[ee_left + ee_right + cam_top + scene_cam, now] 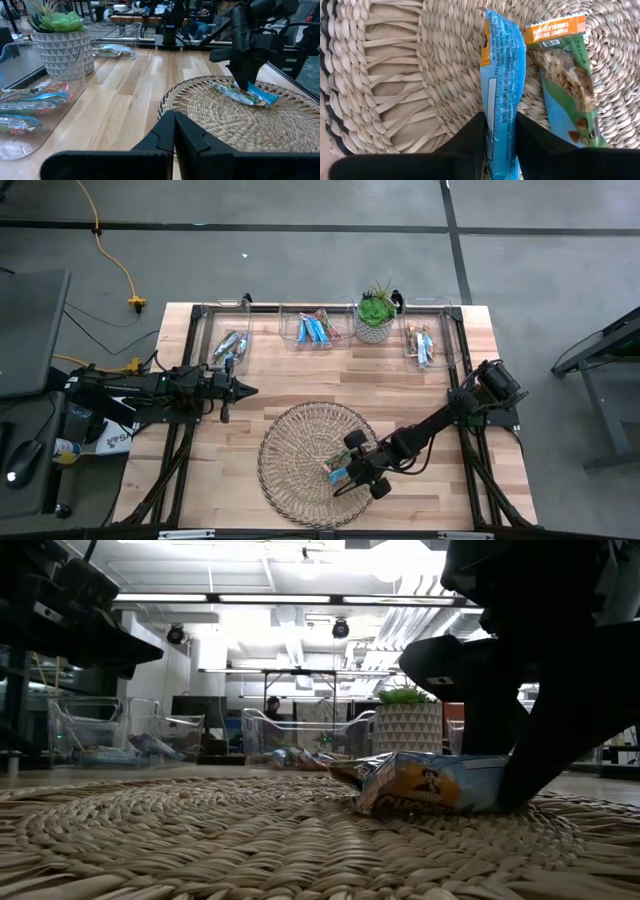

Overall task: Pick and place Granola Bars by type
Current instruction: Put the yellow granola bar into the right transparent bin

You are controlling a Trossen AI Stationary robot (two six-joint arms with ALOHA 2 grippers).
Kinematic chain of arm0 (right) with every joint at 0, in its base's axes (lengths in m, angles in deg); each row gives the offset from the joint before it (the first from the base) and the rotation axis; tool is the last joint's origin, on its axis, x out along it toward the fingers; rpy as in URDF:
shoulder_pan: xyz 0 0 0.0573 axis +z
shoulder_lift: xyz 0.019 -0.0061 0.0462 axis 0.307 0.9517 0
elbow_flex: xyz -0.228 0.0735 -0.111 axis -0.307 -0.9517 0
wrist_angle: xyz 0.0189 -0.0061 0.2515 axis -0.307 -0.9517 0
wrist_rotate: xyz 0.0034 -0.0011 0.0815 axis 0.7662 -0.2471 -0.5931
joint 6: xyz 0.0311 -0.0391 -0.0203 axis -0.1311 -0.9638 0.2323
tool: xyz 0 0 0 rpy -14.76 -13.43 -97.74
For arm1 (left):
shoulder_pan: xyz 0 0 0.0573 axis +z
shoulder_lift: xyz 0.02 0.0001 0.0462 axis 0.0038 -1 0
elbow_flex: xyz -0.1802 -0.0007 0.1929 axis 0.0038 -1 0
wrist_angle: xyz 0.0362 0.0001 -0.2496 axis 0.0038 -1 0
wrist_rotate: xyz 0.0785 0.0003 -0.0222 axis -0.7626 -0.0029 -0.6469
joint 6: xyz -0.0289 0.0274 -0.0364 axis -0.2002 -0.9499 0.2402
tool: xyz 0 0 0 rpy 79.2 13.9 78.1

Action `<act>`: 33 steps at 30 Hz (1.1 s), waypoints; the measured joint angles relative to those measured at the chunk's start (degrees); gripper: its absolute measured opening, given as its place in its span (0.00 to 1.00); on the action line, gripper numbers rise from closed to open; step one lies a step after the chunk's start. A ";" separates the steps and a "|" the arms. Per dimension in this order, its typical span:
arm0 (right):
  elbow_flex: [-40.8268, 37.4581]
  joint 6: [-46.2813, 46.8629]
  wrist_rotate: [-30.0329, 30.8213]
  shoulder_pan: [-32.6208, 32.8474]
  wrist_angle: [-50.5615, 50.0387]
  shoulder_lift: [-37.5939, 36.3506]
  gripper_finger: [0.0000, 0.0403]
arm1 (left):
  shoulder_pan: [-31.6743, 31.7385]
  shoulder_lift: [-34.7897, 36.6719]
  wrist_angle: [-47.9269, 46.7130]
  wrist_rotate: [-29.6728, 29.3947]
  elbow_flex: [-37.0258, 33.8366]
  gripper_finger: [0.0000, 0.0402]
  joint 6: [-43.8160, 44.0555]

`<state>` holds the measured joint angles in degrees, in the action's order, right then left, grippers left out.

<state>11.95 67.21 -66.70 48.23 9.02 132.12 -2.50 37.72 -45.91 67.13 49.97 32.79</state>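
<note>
right gripper (345, 473) clamping a bright blue foil-wrapped granola bar (502, 85) on the round woven wicker mat (290, 480)

high view: left gripper (243, 390) waits over the wooden bench (300, 375), fingers shut; three clear bins (312, 330) near the green potted plant (376, 310) hold sorted bars. low view: the bar lies on the mat under the dark arm. left wrist view: a green-and-orange granola bar (231, 92) lies touching it. right wrist view: fingers pinch the blue bar's sides. pick step; next, i judge, lift straight and carry to the matching bin.
</note>
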 joint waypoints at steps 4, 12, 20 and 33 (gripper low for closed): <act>0.00 0.16 -0.48 0.00 0.06 0.00 0.17 | 0.00 -0.01 0.00 0.00 -0.02 0.00 0.01; -0.02 4.76 -1.15 0.00 1.39 0.00 0.13 | 0.00 -0.01 -0.02 0.00 -0.01 0.00 0.00; -0.03 10.05 -3.99 0.01 4.31 -3.14 0.12 | 0.01 0.00 0.00 0.00 -0.02 0.00 0.01; -0.02 14.94 3.12 -2.84 14.32 -18.08 0.11 | 0.00 0.00 0.00 0.00 -0.02 0.00 0.02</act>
<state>11.93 82.16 -63.58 45.38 23.35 114.05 -2.50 37.72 -45.91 67.13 49.95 32.81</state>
